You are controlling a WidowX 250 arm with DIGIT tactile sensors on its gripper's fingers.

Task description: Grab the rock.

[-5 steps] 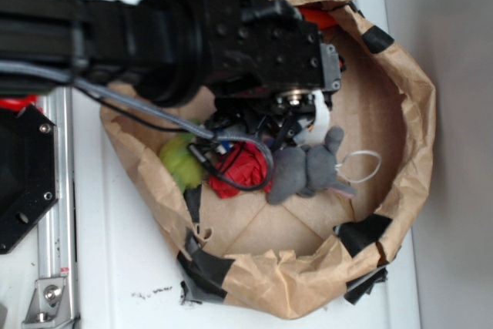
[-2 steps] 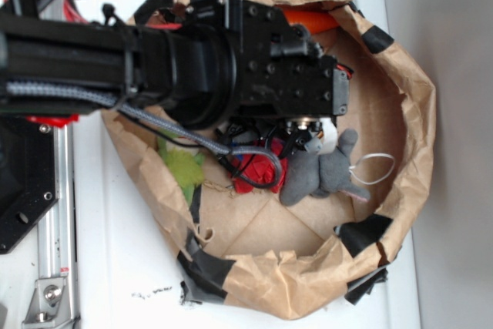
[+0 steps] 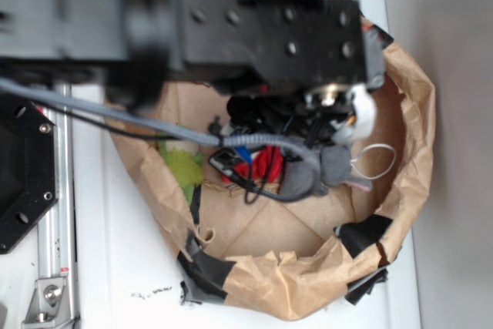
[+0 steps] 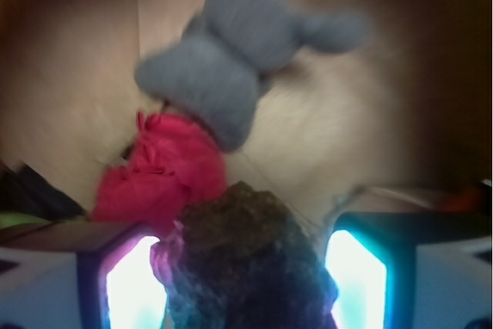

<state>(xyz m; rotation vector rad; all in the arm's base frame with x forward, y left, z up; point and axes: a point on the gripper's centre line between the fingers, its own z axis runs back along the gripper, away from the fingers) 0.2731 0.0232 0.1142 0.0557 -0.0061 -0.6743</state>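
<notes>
In the wrist view the rock, dark, rough and brown-grey, fills the gap between my two lit fingers. My gripper is shut on it and holds it above the bag floor. The grey plush mouse and the red wrinkled ball lie further down, apart from the rock. In the exterior view my gripper hangs over the mouse at the right of the bag, and the arm hides the rock.
A crumpled brown paper bag with black tape patches rings the work area. A green fuzzy toy lies at its left inside wall, the red ball near the middle. Cables dangle under the arm.
The arm has risen toward the exterior camera and shifted right, now looming larger and blurred. The mouse has slid a little to the right.
</notes>
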